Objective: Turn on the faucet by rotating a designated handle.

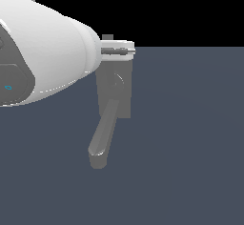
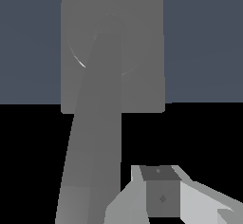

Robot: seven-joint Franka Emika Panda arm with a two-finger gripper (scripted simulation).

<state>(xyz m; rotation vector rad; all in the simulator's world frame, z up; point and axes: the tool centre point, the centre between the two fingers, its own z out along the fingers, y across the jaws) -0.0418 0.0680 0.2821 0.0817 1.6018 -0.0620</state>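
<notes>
The faucet (image 1: pixel 123 100) is a matte grey rectangular block standing on a dark blue-grey floor. From its round hub (image 1: pixel 118 80) the handle (image 1: pixel 102 136), a straight grey bar, slopes down toward the exterior view's left. My gripper (image 1: pixel 126 51) sits at the block's top edge, well above the handle's free end, and shows only as a white hand with a short dark tip. In the wrist view the handle (image 2: pixel 97 137) runs out from the faucet block (image 2: pixel 142 42), and one finger (image 2: pixel 161 197) shows beside it. Its spacing from the other finger is hidden.
A large white arm link (image 1: pixel 43 52) fills the exterior view's upper left and hides whatever is behind it. The blue-grey floor (image 1: pixel 190 148) spreads around the faucet, and the background above it is black.
</notes>
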